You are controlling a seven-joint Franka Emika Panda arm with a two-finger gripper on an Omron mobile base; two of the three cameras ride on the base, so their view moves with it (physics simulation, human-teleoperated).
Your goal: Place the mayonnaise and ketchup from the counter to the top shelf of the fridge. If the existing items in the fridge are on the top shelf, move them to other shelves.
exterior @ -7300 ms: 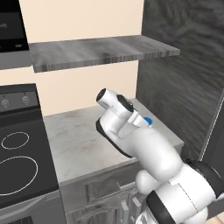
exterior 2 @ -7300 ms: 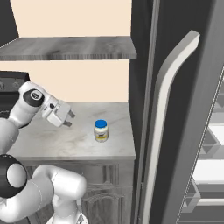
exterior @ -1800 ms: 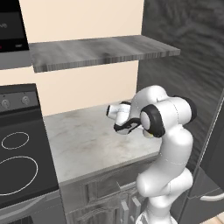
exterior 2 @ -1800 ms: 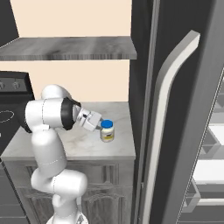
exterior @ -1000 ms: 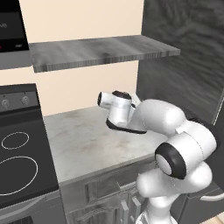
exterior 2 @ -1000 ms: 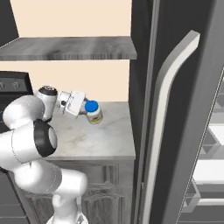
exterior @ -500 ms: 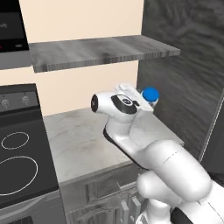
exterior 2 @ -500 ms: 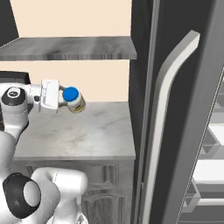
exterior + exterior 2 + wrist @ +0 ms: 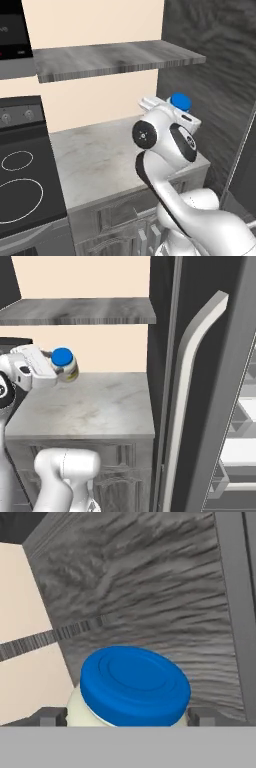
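- Mayonnaise jar (image 9: pixel 64 363) is off the counter (image 9: pixel 100 406), carried somewhat tilted in the air with its blue lid facing up.
- Step in hand: transfer of the mayo to the fridge top shelf; ketchup already off the counter, by my read.
- Gripper (image 9: pixel 127 717) stands wide, jaws clamped on the jar body, one fingertip either side in the hand view.
- Next move likely needs a swing right around the open fridge door (image 9: pixel 205 386), then righting the jar before release.
- Risk: door handle sits close to that path.

Base cams flank counter (image 9: pixel 100 165) — handcam close.
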